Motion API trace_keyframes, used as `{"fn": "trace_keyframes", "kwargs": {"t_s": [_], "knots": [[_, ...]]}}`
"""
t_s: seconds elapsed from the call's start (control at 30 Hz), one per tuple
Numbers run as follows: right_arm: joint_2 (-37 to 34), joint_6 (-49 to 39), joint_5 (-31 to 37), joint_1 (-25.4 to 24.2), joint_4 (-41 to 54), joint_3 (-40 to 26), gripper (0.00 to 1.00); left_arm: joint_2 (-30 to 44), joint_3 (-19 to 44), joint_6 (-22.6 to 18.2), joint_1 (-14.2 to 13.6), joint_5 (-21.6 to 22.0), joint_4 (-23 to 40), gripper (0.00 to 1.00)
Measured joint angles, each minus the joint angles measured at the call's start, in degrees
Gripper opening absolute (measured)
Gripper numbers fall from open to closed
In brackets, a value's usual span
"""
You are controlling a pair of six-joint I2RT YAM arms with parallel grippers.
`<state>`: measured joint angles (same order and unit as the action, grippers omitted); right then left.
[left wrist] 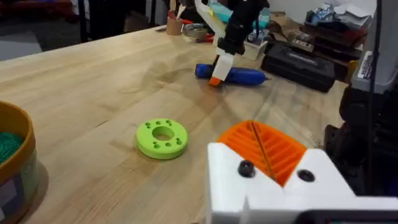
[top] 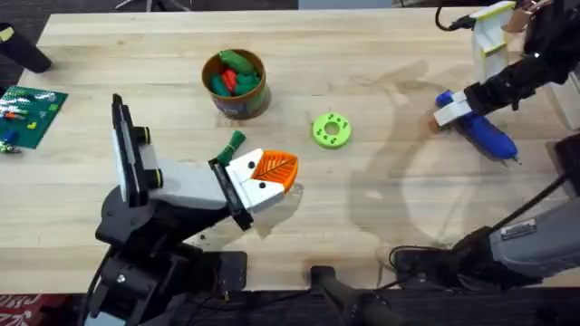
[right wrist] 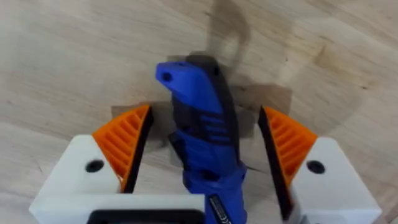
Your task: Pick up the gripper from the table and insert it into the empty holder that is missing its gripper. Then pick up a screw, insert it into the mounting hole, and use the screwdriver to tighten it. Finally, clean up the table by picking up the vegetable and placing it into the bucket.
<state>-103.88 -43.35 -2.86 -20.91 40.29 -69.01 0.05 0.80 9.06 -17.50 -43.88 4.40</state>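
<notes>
Screwdriver is the thing that matters now: in the right wrist view its thick blue handle lies on the wood between the two orange ribbed pads of the right gripper, with a gap on each side. The jaws stand wide and do not touch it yet. Its long axis runs along the middle of the opening, so I judge that the pads would meet the handle across its width if they close.

Going from near to far in the overhead view, the left gripper rests low over the near middle of the table, and I see nothing held in it; whether its fingers are apart I cannot tell. A small green piece shows just beside it. Further out lies a flat green disc with holes, and beyond that the bucket, with green and red toy pieces inside. At the far right the screwdriver lies with its thin tip toward the near right edge. The right arm is clearly the nearer one to it; the left arm is well apart.
</notes>
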Motion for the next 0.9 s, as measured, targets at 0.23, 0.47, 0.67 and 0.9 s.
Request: {"fn": "trace_keyframes", "kwargs": {"t_s": [0.23, 0.47, 0.67, 0.9], "knots": [[0.0, -3.1, -0.3, 0.0, 5.4, -1.3, 0.984, 0.0, 0.0, 0.0, 0.0, 0.0, 0.0, 0.010], [0.2, -3.6, 0.0, 0.0, 6.4, -5.4, 0.984, 0.0, 0.0, 0.0, 0.0, 0.0, 0.0, 0.010], [0.1, -4.9, 0.1, -0.3, 8.0, -5.5, 0.984, 0.0, 0.0, 0.0, 0.0, 0.0, 0.0, 0.010], [-3.8, -6.0, 0.4, -1.7, 8.0, -5.6, 0.984, 0.0, 0.0, 0.0, 0.0, 0.0, 0.0, 0.010]]}}
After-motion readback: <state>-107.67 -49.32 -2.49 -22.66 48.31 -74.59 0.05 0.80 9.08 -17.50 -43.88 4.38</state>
